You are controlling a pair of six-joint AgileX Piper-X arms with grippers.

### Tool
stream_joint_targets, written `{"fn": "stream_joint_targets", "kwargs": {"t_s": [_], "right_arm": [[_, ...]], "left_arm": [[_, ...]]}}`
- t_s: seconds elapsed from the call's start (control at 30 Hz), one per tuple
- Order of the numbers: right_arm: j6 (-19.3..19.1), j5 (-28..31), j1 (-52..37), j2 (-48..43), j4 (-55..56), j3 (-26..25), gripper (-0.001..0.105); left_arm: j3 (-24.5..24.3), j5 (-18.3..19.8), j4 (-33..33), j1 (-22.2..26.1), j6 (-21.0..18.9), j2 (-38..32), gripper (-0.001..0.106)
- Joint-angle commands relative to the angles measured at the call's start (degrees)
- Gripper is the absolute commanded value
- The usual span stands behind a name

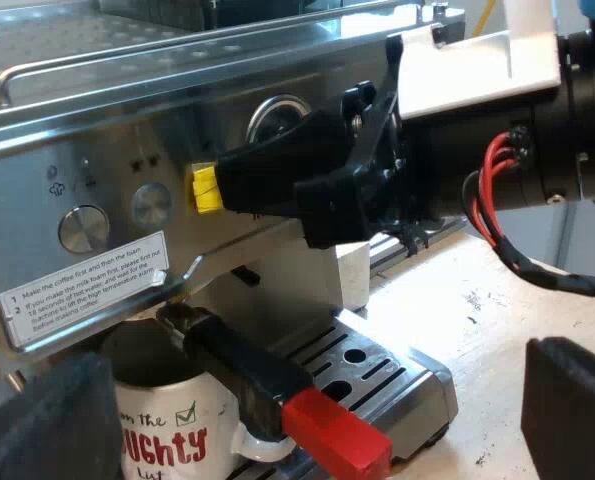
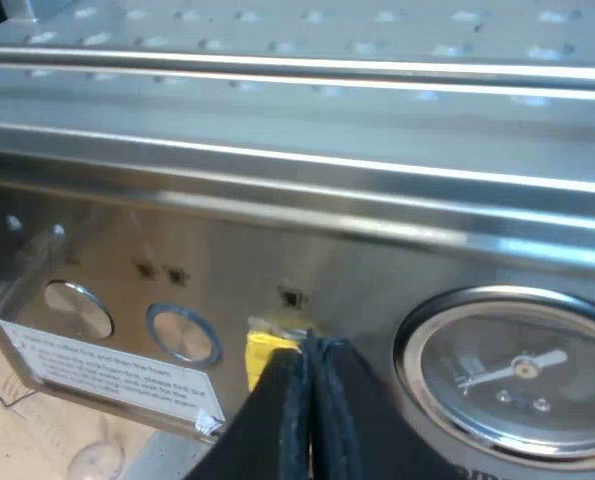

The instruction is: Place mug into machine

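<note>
One espresso machine [image 1: 97, 130], steel-fronted, with one rail along its top edge. One light worktop [image 1: 497, 300] runs out from the machine's base. One slotted drip tray [image 1: 377, 370] at the machine's foot ends in a rounded corner, and its grate is uncovered from the mug to that edge.

Two pincers: the left pincer [image 1: 314, 360] is spread wide before the machine's front, gripping nothing. The right pincer [image 2: 305, 350] has its fingers pressed together, tips against the machine's panel at one yellow piece [image 2: 269, 350].

One white mug [image 1: 167, 430] with red lettering stands on the tray, its rim close under one metal holder [image 1: 182, 320] locked into the machine. The holder's dark handle juts out over the tray to its red end [image 1: 337, 435].

One gauge [image 2: 522, 375], two round buttons [image 2: 77, 308] [image 2: 182, 333] and one label [image 2: 117, 375] sit on the machine's panel.
</note>
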Motion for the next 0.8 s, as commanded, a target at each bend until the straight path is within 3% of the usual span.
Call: {"fn": "stream_joint_targets", "kwargs": {"t_s": [0.03, 0.27, 0.4, 0.43, 0.57, 0.63, 0.67, 0.7, 0.8], "right_arm": [[-0.6, 1.2, -2.1, 1.0, -0.5, -0.7, 0.0], [-0.6, 4.8, -4.2, 1.2, -0.6, -0.7, 0.0], [-0.6, 3.6, -4.2, 1.2, -0.6, -0.7, 0.0], [-0.6, -0.4, -4.0, 0.6, 0.1, -0.7, 0.0], [-0.3, -3.2, -2.2, -1.6, 2.3, -0.7, 0.019], [-0.3, -3.2, -2.1, -1.7, 2.3, -0.7, 0.019], [0.0, -3.2, -1.3, -2.7, 3.5, -0.7, 0.032], [0.7, -4.4, 1.2, -6.4, 7.4, -0.7, 0.073], [0.6, -6.3, 2.9, -9.0, 10.5, -0.7, 0.086]], "left_arm": [[-0.6, 0.3, -0.5, -0.2, 0.1, -0.2, 0.082], [-0.6, 0.3, -0.5, -0.2, 0.1, -0.2, 0.082], [-0.6, 0.3, -0.6, -0.2, 0.1, -0.2, 0.082], [-0.6, 0.3, -0.6, -0.2, 0.1, -0.2, 0.082], [-0.6, 0.3, -0.7, -0.2, 0.1, -0.2, 0.082], [-0.6, 0.3, -0.7, -0.2, 0.1, -0.2, 0.082], [-0.6, 0.3, -0.7, -0.2, 0.1, -0.2, 0.082], [-0.6, 0.3, -0.7, -0.2, 0.1, -0.2, 0.082], [-1.0, 0.3, -0.6, -0.2, -0.4, -0.2, 0.082]]}}
